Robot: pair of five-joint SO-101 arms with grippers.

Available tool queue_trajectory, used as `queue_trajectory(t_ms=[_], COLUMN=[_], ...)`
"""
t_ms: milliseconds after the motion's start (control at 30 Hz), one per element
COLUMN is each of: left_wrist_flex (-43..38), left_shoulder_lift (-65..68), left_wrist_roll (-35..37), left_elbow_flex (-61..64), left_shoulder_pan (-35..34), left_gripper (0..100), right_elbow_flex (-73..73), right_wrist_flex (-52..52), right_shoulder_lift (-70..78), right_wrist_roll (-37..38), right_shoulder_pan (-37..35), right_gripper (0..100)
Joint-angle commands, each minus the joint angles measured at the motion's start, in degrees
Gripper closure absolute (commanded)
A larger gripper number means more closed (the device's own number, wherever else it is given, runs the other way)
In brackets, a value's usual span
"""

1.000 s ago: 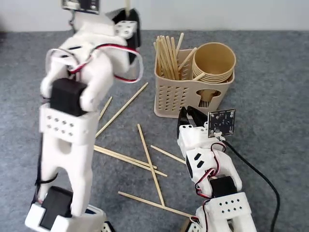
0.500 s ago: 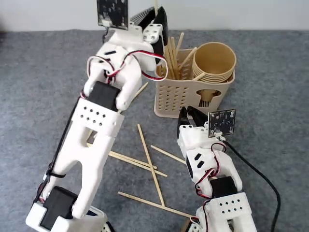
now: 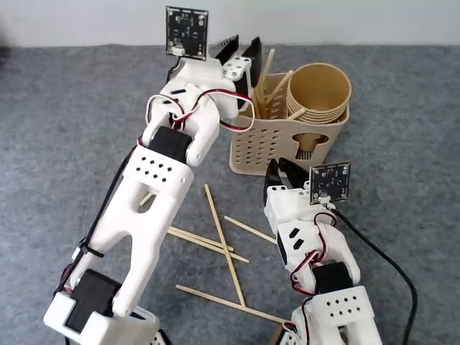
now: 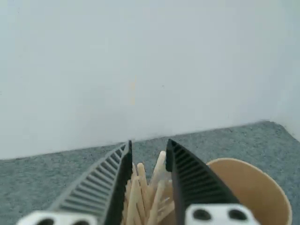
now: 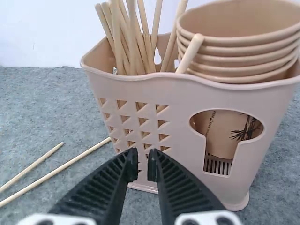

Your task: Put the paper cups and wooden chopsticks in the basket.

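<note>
1. Left pincer (image 3: 241, 49), high view: its black ribbed jaws are spread and pinch nothing. It hangs over the chopstick side of the beige plastic basket (image 3: 266, 144), whose walls are pierced with small holes. A bundle of pale wooden chopsticks (image 3: 253, 90) stands in the basket nearly upright, tips fanning upward. Beside them nests a stack of tan paper cups (image 3: 320, 90), mouths up. Several loose chopsticks (image 3: 223, 241) lie flat on the grey, felt-like counter (image 3: 402, 187) between the two arms, crossing at varied angles. The right pincer (image 3: 282, 170) sits low, just before the basket's front wall.
2. Left wrist view: the left pincer (image 4: 149, 143) shows ridged jaws held apart. The chopsticks' blunt tips (image 4: 140, 192) are visible through the gap, and a smooth cup rim (image 4: 253, 187) curves next to them. A plain pale wall (image 4: 140, 61) stands behind.
3. Right wrist view: the right pincer (image 5: 142, 157) has its toothed jaws pressed almost together, leaving only a thin slit, and holds nothing. It points at the basket (image 5: 168, 108). That wall has triangular perforations and a keyhole-shaped cut-out, through which a dark bamboo drawing on a cup's side shows. The cups (image 5: 239, 42) have rolled rims, and one chopstick leans across them. Two loose chopsticks (image 5: 56, 171) lie slantwise on the counter.
</note>
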Motion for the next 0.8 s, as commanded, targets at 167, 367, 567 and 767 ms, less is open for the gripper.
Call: queue_trajectory(t_ms=[167,367,567,767], left_wrist_flex=[17.05,30.68,41.41,48.79], left_shoulder_lift=[-7.65,-8.35,-7.47,0.97], left_wrist_roll=[-2.02,-10.64,-21.45,-29.71], left_elbow_flex=[-9.01,-8.92,-8.48,-8.57], left_shoulder_pan=[-8.35,-15.47,-20.57,-23.12], left_gripper=[88,88,88,83], right_elbow_flex=[-0.62,-0.62,-0.62,-0.62], right_wrist_flex=[-1.19,-1.19,-1.19,-1.19], right_shoulder_lift=[-0.13,-0.04,0.13,0.13], right_wrist_roll=[-0.18,-0.09,-0.09,-0.09], right_shoulder_pan=[0.84,0.57,0.48,0.48], right_gripper=[94.6,94.6,94.6,94.6])
